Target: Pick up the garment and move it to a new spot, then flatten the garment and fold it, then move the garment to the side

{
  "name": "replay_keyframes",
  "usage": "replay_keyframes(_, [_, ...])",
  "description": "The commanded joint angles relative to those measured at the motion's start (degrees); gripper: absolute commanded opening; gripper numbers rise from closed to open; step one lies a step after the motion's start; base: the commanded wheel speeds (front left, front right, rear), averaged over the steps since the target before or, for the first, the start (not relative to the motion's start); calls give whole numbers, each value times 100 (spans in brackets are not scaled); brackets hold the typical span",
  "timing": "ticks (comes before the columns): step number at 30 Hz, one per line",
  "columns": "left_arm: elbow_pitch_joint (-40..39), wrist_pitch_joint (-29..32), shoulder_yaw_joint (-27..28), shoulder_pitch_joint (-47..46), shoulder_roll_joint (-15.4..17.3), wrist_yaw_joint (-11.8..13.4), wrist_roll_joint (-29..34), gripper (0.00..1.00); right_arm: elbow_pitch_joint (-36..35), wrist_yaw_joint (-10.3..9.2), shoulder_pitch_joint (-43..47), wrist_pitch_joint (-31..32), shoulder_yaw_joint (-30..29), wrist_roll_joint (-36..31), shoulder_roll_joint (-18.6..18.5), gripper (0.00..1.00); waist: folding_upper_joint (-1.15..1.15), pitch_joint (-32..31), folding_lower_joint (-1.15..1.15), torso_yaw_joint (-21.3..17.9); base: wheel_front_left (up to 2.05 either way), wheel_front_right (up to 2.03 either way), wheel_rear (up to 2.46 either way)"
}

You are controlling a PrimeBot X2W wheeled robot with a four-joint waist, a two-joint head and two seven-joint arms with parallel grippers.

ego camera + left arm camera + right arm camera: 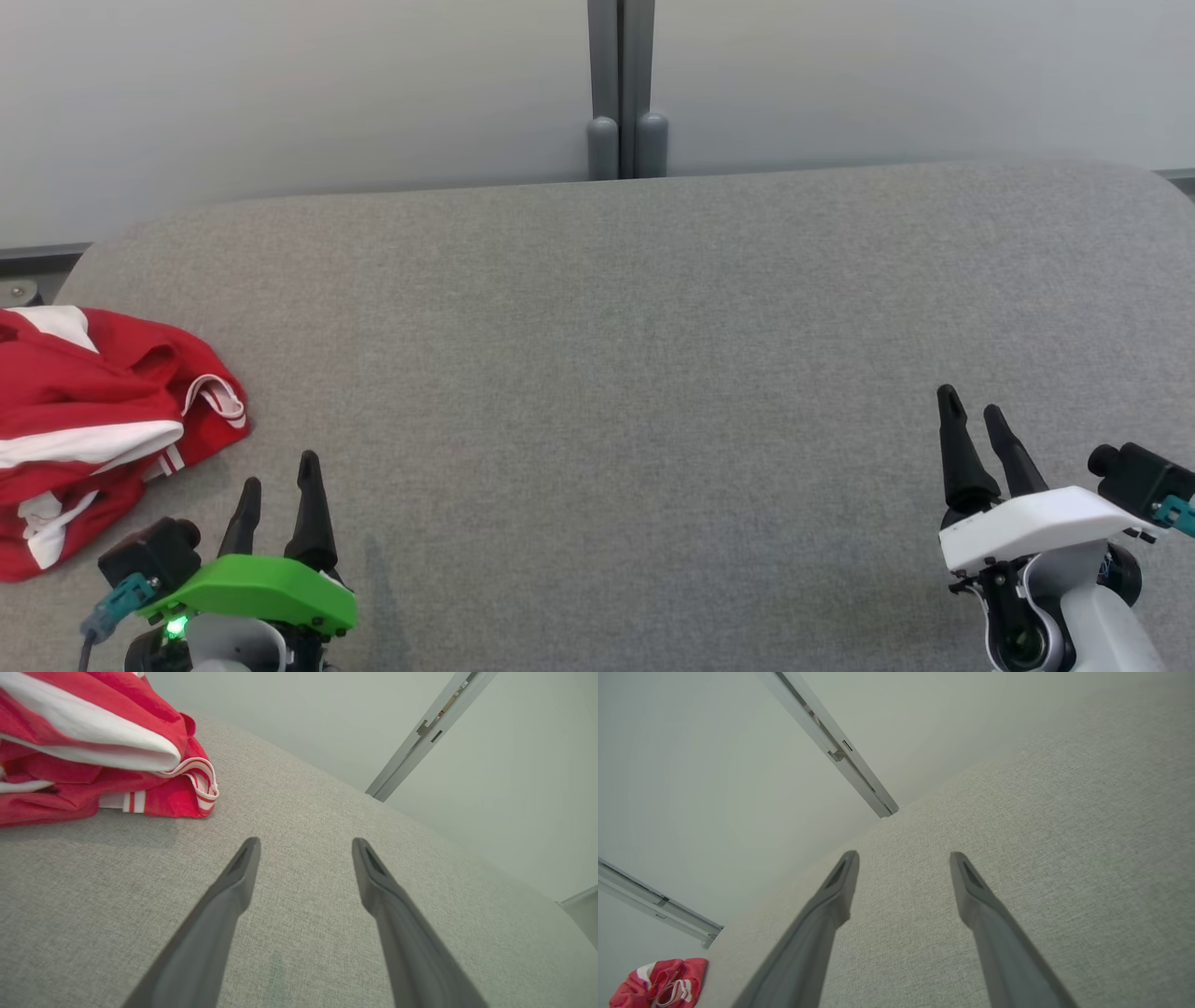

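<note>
Red-and-white crumpled fabric garment sits at the far left of the grey woven-fabric tabletop, close to its left edge and rounded corner. It is bunched, so there is no clean long axis. The visible heap runs more near-to-far than across, but the head view's left edge cuts it off, so full extent is unknown. A broad white band crosses it roughly left-right, and a red-white striped ribbed opening pokes out on the right side, facing the table's middle. Can't make out whether that is a cuff, collar or hem, nor which way the garment's front faces. In the left wrist view the garment is up-left of the fingertips, clear of them, partly cropped. Left gripper with green plastic cover is just right of and nearer than the heap, dark fingers spread wide, holding nothing, tips above bare cloth. Grey metal upright post stands against the pale wall behind table centre. Right gripper with white plastic cover is at the lower right, well apart from the garment, fingers likewise wide apart and empty. In its wrist view the garment is small, in the bottom-left corner, cropped.
</note>
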Motion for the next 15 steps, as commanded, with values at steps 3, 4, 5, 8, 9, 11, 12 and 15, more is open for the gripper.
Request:
replay_keyframes(3, [-23,-85,-38,-111,53,61,303,100,-73,3,-14,-99,8,-251,-17,100,0,4,0,5,0,0,0])
replay_keyframes(4, [-20,-111,-43,-109,51,77,373,100,-81,2,7,-118,6,-320,-18,100,0,6,0,7,0,0,0])
replay_keyframes(5, [-19,-122,-50,-107,54,82,430,100,-87,3,23,-131,8,-374,-19,100,0,7,0,8,0,0,0])
replay_keyframes(8, [-11,-175,-54,-91,53,92,597,100,-85,2,85,-181,45,-565,-20,100,0,9,0,8,0,0,0])
replay_keyframes(9, [-8,-183,-58,-86,55,94,645,100,-87,2,95,-193,55,-616,-21,100,0,9,0,8,0,0,0])
replay_keyframes(11, [-8,-222,-65,-71,48,91,753,100,-87,2,109,-231,48,-728,-23,100,0,9,0,11,0,0,0])
replay_keyframes(12, [-16,-229,-71,-62,33,90,816,100,-98,2,119,-241,48,-804,-23,100,0,9,0,14,0,0,0])
replay_keyframes(15, [-22,-278,-84,-47,6,92,986,100,-113,2,182,-290,44,-948,-25,100,0,11,0,24,0,0,0])
